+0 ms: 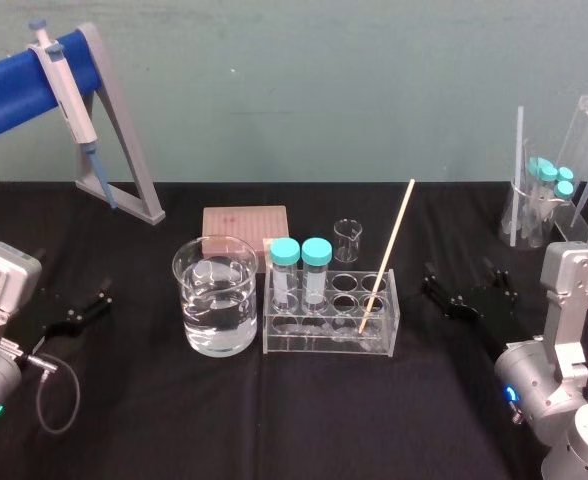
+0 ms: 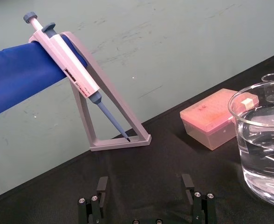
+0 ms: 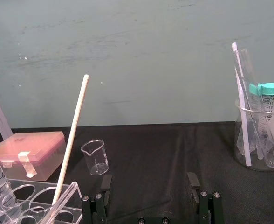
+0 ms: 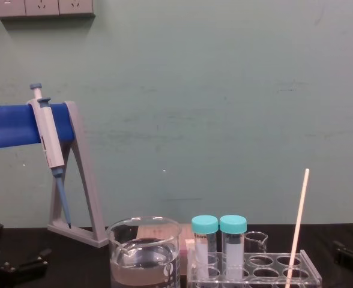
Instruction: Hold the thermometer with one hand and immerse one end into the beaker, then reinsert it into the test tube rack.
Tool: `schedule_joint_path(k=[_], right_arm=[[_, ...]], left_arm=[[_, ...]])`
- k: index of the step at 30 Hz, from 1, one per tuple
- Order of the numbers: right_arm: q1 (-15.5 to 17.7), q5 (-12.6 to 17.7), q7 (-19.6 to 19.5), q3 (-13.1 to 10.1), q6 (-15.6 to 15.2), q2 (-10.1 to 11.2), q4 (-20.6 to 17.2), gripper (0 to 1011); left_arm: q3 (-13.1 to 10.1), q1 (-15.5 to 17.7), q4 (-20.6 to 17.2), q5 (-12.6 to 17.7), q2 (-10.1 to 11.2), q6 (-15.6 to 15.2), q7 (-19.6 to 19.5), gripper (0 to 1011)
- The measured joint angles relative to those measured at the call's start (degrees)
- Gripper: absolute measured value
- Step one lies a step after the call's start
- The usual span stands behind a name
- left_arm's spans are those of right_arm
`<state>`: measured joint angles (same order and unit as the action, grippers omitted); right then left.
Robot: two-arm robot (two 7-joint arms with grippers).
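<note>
Tabletop (image 1: pixel 274 430) under black cloth carries everything, with the arms low at its near corners: the left gripper (image 2: pixel 145 183) rests well left of the beaker (image 1: pixel 215 296) with its jaws spread and empty, and the right gripper (image 3: pixel 149 182) sits just as released near the right end of the rack (image 1: pixel 329 325). The beaker is more than half full of water, so a careless sweep against its rim could slop or shift it. The rack is light, clear plastic, and pulling the thermometer out along the wrong line could drag or tip it. Two capped tubes (image 1: pixel 301 270) stand between thermometer and beaker, and a low carry would likely knock them. The thermometer (image 1: pixel 388 252) itself is the likeliest trouble, since something so thin may pivot or slip in a loose pinch. It is a straight, pale cream rod, foot in a hole at the rack's right end, leaning up and to the right, its top well above the rack
</note>
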<state>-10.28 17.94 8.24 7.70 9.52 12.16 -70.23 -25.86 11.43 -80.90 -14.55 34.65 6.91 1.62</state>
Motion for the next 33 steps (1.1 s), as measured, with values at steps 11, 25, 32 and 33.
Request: schedule_joint_path(k=[11,25,32,33], right_arm=[[0.08,0.05,-0.03,0.08,-0.03,0.08,-0.21,1002],[0.14,0.09,-0.09,0.11,-0.11,0.14,-0.30,1000],[0.14,0.14,-0.10,0.11,-0.13,0.15,-0.33,1002],[0.14,0.14,-0.10,0.11,-0.13,0.16,-0.33,1002]], left_arm=[[0.00,0.00,0.00,0.00,0.00,0.00,0.00,1004],[0.00,0.00,0.00,0.00,0.00,0.00,0.00,1004],[0.00,0.00,0.00,0.00,0.00,0.00,0.00,1004],[0.00,0.00,0.00,0.00,0.00,0.00,0.00,1004]])
